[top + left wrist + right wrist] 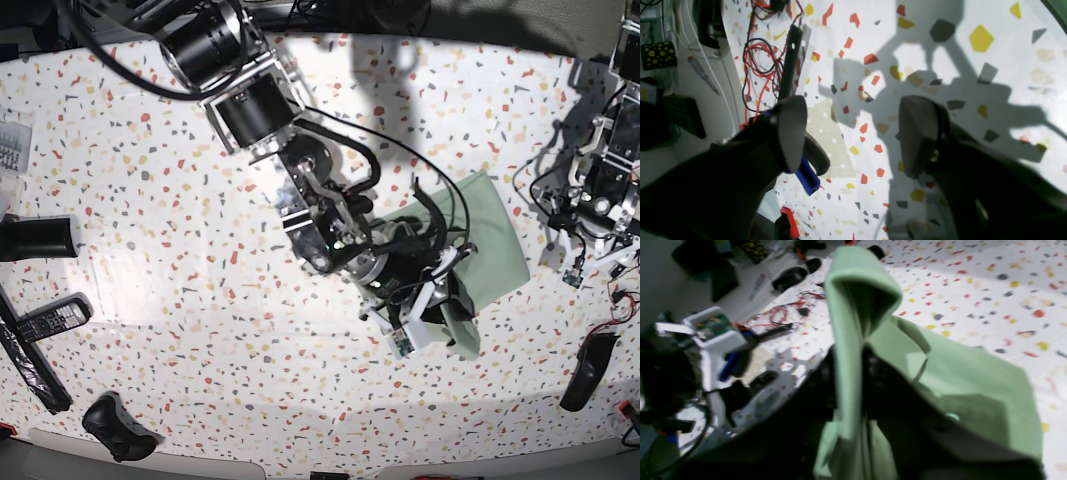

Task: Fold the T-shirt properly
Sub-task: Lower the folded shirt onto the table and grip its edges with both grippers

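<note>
Item: T-shirt [490, 235]. Pale sage-green fabric, bunched on the speckled terrazzo-pattern table [200, 250], under and beside the right arm's end. In the right wrist view a doubled fold of it [853, 340] rises straight up between the jaws and arches over at the top; the rest spreads in creased layers to one side of the jaws, with one small pale button [953, 416] showing on the lower layer.

Right gripper [848, 380]: jaws clamped on the T-shirt fold, dark fingers pressed to either side of the cloth. In the base view it is held well up over the garment, partly covering it.

Left gripper [853, 133]: jaws wide apart, nothing between them; the two dark pads [791, 133] hang above bare table, their shadow thrown across the surface beyond. In the base view this arm stands at the table's edge, well apart from the T-shirt.

Other items: a tangle of red and black wires [761, 71] beyond the left jaws, beside the left-hand pad; a black remote control [48, 320], a black cylinder [38, 238] and a black game controller [115, 425] at the far side of the table from both sets of jaws.
</note>
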Motion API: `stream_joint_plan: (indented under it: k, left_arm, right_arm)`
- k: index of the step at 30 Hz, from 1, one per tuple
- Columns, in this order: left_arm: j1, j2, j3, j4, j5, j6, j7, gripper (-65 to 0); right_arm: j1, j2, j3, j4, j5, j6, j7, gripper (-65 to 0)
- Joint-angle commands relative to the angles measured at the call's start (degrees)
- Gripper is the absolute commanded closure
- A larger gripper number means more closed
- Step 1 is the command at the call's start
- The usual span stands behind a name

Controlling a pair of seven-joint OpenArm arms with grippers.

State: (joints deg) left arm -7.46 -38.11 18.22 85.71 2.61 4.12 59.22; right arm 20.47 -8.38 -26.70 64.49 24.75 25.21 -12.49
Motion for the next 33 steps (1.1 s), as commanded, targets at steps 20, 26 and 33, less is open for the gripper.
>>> stream_joint_plan:
  k: [20, 26, 33]
  left_arm:
    - [-1.09, -1.14, -0.57, 0.83, 0.98, 0.63, -0.13, -39.6]
    - [-1.09, -0.76, -0.57, 3.19, -1.29, 1.07, -0.81, -39.6]
    - [-0.22, 3.54, -0.57, 18.78, -5.38, 1.07, -0.96, -39.6]
  right_arm:
    - [5.68, -0.62, 4.98, 0.96, 11.26, 14.79, 1.9, -22.3]
    - [7.41, -0.62, 12.66, 0.59, -7.13, 9.22, -0.11, -22.3]
    - [7.48, -0.62, 18.05, -5.33, -15.58, 5.2, 0.0, -22.3]
